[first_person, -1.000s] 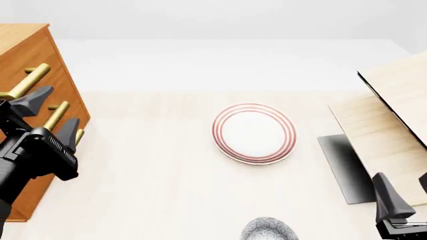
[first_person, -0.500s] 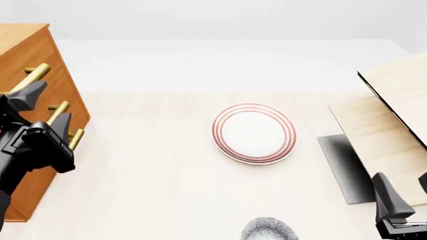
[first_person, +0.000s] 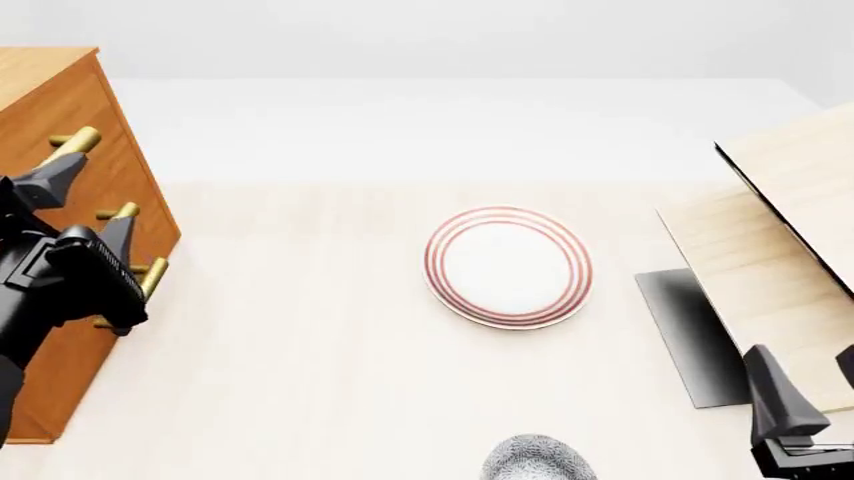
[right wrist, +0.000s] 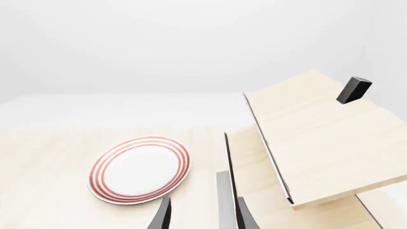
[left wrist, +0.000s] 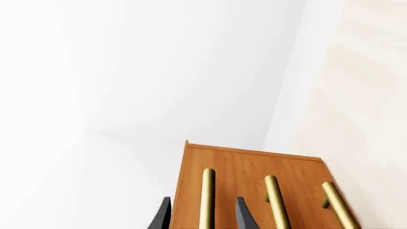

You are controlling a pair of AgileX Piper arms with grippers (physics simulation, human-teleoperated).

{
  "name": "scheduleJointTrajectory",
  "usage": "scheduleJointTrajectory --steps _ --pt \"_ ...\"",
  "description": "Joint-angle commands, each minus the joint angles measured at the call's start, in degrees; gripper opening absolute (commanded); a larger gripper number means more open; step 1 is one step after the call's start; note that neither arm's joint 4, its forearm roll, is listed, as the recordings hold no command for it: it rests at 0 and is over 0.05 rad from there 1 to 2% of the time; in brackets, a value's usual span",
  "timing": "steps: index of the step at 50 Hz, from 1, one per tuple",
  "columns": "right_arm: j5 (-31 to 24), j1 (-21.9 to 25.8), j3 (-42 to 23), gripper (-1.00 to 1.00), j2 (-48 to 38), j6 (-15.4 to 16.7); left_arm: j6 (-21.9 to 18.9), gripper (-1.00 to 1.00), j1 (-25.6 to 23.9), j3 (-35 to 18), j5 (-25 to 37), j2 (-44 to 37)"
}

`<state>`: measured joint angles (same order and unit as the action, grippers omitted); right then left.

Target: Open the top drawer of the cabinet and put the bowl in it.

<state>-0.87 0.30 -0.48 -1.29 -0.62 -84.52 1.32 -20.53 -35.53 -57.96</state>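
Left gripper point(first_person: 83, 205) is the near arm, fingers spread wide straddling the top drawer point(left wrist: 194, 191) handle point(left wrist: 207, 198) of the cabinet point(first_person: 80, 120), bar running crosswise between them; bowl point(first_person: 538, 460) sits at the table's near edge, by the right gripper point(right wrist: 200, 214), also parted.

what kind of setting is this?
Likely a simulated tabletop test scene, not a real room: a pale wood table against a blank white backdrop, holding only a small cabinet, a slanted wooden rack, a red-ringed plate and a speckled bowl.
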Motion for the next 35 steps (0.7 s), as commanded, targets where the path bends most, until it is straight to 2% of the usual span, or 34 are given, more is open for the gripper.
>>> scheduleJointTrajectory --steps 1,13,15,35 --pt "0.06 -0.03 0.02 1.00 -0.09 -0.02 0.33 1.00 1.78 -0.99 -0.89 -1.87" --pt "-0.06 0.03 -0.01 1.00 -0.05 -0.04 0.22 1.00 3.07 -2.10 -1.60 -3.80" --pt "-0.13 0.03 -0.02 1.00 0.00 -0.04 0.94 1.00 3.18 -2.72 -0.14 -3.13" --pt "-0.42 0.06 -0.08 1.00 0.08 -0.10 1.18 1.00 5.60 -2.79 -4.15 -7.53"
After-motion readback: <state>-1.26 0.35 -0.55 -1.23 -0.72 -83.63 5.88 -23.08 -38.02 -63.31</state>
